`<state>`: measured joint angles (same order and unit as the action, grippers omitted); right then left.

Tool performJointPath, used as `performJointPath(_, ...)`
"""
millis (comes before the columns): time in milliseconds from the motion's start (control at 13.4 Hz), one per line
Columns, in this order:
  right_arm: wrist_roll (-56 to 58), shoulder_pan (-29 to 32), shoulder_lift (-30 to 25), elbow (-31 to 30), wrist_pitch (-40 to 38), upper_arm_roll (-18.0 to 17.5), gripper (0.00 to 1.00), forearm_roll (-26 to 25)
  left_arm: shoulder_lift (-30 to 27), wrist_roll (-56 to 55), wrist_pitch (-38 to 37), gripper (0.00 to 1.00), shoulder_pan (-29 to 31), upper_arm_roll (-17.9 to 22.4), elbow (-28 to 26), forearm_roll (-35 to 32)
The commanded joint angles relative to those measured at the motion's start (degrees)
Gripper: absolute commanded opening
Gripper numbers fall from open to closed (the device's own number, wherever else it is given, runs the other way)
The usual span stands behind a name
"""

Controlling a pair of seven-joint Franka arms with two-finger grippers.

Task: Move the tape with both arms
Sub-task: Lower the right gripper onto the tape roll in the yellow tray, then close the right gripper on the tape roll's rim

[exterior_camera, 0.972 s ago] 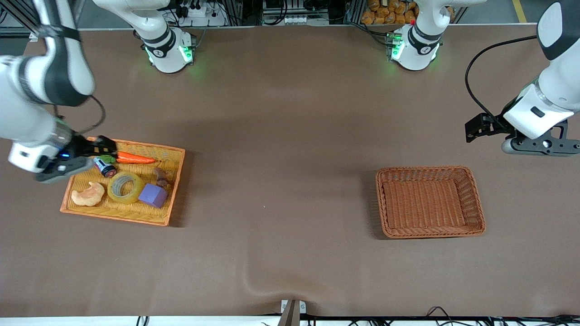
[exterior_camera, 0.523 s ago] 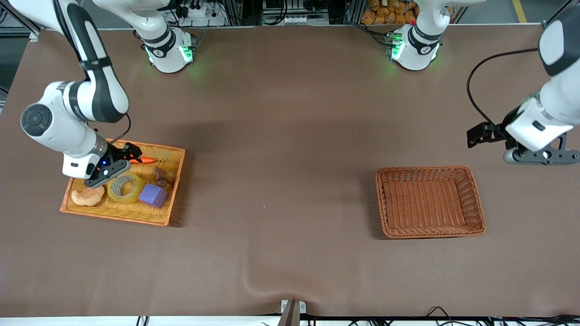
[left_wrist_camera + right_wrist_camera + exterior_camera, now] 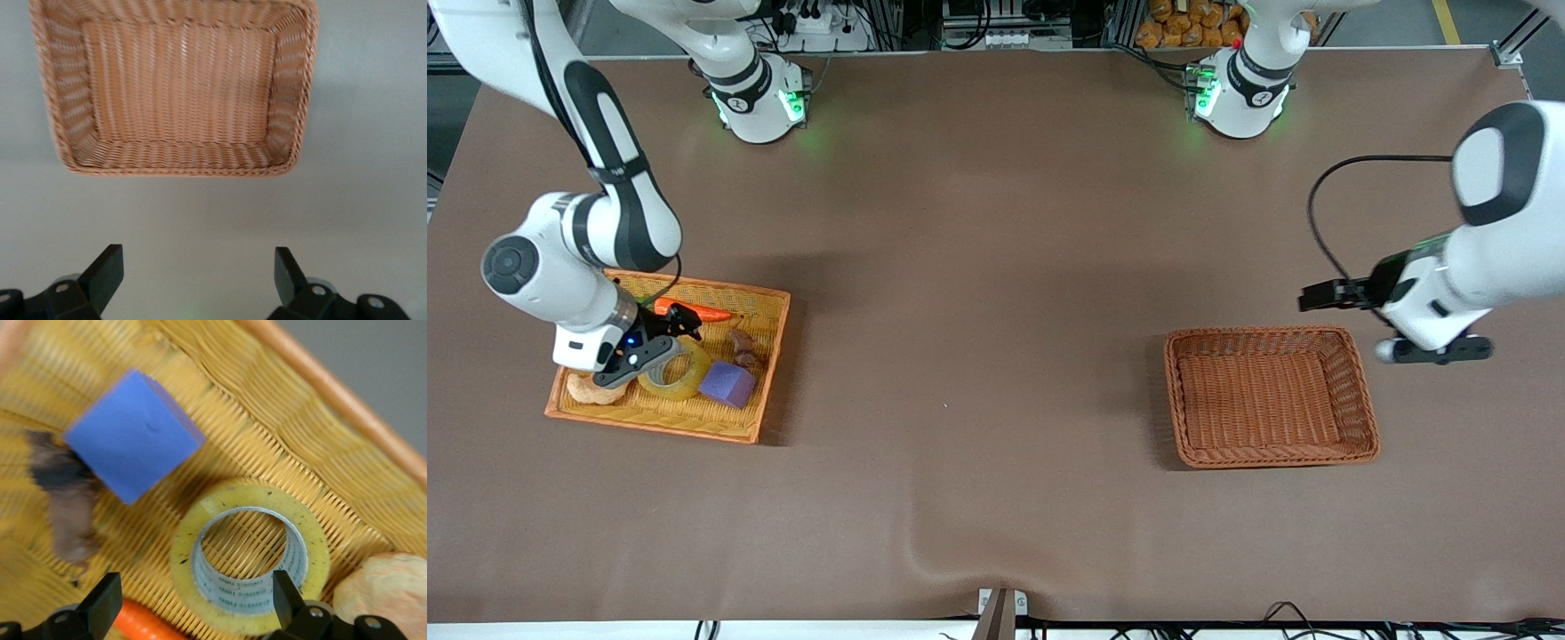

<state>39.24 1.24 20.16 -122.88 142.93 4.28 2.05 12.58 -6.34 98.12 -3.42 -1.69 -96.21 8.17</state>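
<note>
One tape (image 3: pixel 250 559), two baskets (image 3: pixel 671 356) (image 3: pixel 1270 396), two open-jawed grippers (image 3: pixel 193 603) (image 3: pixel 199 280).

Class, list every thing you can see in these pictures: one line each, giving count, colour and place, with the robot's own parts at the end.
Tray: one, orange-yellow woven, toward the right arm's end of the table.
Tape: one, yellow ring with grey core, lying flat in the tray.
Block: one, purple, in the tray beside the tape.
Carrot: one, orange, in the tray, farther from the front camera than the tape.
Croissant-shaped piece: one, pale orange, in the tray beside the tape.
Small brown object: one, in the tray; unclear what.
Basket: one, brown woven, toward the left arm's end.
Right gripper: black, open, over the tape.
Left gripper: black, open, over the table beside the basket.
</note>
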Motion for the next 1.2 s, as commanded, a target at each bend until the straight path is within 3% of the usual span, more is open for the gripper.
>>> performJointPath(0, -0.39, 1.48, 4.25, 1.60, 0.77, -0.68, 1.00, 0.85, -0.71, -1.22, 2.85, 1.00, -0.97, 0.11, -2.66, 0.79)
performJointPath(150, -0.48, 2.19, 4.71, 1.77, 0.68, -0.68, 1.00, 0.85, -0.37, -1.92, 6.45, 1.00, -1.76, 0.11, -3.81, 0.79)
performJointPath(224, -0.48, 1.93, 4.62, 1.77, 0.34, -0.76, 0.92, 1.03, 0.68, -2.62, 7.68, 1.00, -2.03, 0.02, -3.81, 0.79)
performJointPath(299, -0.48, 1.93, 4.53, 1.95, 0.07, -0.77, 0.70, 1.12, 1.56, -3.76, 8.65, 1.00, -2.64, 0.02, -3.47, 0.88)
performJointPath(449, -0.48, 1.84, 4.53, 2.47, -0.11, -0.77, 0.14, 1.12, 3.06, -7.26, 10.50, 1.00, -5.18, 0.02, -3.20, 0.53)
performJointPath(523, -0.48, 2.01, 4.36, 2.47, -0.11, -0.77, 0.00, 1.12, 4.11, -9.11, 11.64, 1.00, -6.58, 0.11, -2.85, 0.18)
performJointPath(897, -0.39, 2.54, 1.29, 2.56, -2.56, -0.76, 0.00, 1.12, 9.21, -15.36, 12.88, 1.00, -9.59, 0.20, 2.51, -1.40)
performJointPath(1121, -0.66, 1.67, -2.05, 9.64, -17.09, -0.85, 0.00, 1.12, 10.71, -15.98, 13.41, 1.00, -9.76, 0.20, 3.65, -2.20)
